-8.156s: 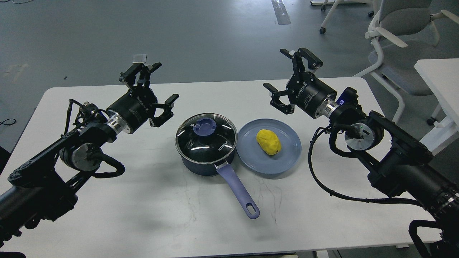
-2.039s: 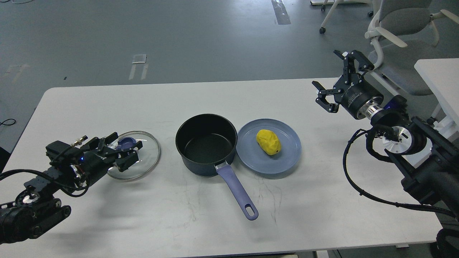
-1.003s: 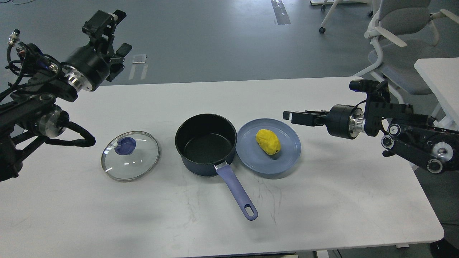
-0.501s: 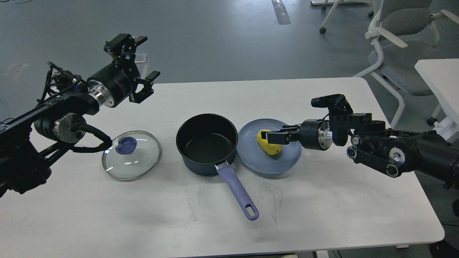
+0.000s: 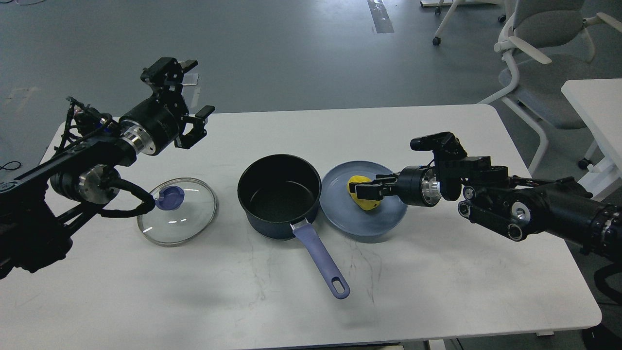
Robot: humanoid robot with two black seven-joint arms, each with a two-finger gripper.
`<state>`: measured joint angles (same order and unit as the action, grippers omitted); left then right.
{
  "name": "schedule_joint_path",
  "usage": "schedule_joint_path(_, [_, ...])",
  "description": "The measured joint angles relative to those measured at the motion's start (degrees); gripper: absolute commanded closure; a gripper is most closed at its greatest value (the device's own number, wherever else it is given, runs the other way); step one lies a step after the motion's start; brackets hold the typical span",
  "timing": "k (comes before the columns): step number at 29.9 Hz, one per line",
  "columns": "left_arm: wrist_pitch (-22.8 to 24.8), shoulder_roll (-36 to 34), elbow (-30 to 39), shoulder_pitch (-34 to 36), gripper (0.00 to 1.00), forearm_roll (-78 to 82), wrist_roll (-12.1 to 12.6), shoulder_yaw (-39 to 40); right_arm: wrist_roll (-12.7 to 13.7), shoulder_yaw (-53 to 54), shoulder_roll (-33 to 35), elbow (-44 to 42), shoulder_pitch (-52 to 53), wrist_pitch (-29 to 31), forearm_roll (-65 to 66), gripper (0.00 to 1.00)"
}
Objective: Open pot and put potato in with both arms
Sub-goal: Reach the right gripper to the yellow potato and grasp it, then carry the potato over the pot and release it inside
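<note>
The dark pot (image 5: 279,194) stands open at the table's middle, its blue handle (image 5: 320,260) pointing toward me. Its glass lid (image 5: 182,221) with a blue knob lies flat on the table to the pot's left. The yellow potato (image 5: 368,204) rests on the blue plate (image 5: 374,226) right of the pot. My right gripper (image 5: 365,187) reaches in low from the right, and its fingers are starting to close around the potato, hiding its middle. My left gripper (image 5: 200,86) is open and empty, raised above the table's back left, well apart from the lid.
The white table (image 5: 437,291) has bare room in front and at the right. A grey office chair (image 5: 544,53) and another white table (image 5: 593,107) stand beyond the right edge.
My right gripper has pushed a little further left onto the potato and its fingers have begun to close on it. My left gripper has barely moved.
</note>
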<state>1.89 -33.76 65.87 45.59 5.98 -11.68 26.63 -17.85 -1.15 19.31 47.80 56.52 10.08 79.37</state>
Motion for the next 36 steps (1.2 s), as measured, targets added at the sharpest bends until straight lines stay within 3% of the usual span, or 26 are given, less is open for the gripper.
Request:
schedule_joint_path(4, [-0.8, -0.5, 0.0, 0.0, 0.02, 0.0, -0.1, 0.0, 0.0, -2.2, -0.6, -0.7, 0.7, 0.0, 0.0, 0.35])
schedule_joint_path(8, [-0.9, -0.6, 0.1, -0.2, 0.02, 0.0, -0.1, 0.0, 0.1, -2.9, -1.9, -2.6, 1.3, -0.6, 0.0, 0.58])
schedule_joint_path(12, [-1.0, -0.7, 0.1, -0.5, 0.02, 0.0, -0.1, 0.0, 0.1, -3.3, -2.4, -3.4, 2.2, -1.2, 0.0, 0.65])
schedule_joint_path(23, [-1.0, -0.6, 0.1, -0.8, 0.02, 0.2, -0.1, 0.0, -0.9, -3.9, -2.7, -3.3, 3.3, -1.3, 0.0, 0.68])
schedule_joint_path(33, [-1.0, -0.3, 0.1, -0.8, 0.02, 0.3, -0.1, -0.2, -2.7, -3.4, -1.4, 1.6, 16.4, -1.4, -0.7, 0.68])
schedule_joint_path(36, [-1.0, -0.2, 0.1, -0.8, 0.02, 0.3, -0.1, -0.2, -3.7, -3.5, -3.8, 1.8, 17.9, -1.2, -0.9, 0.67])
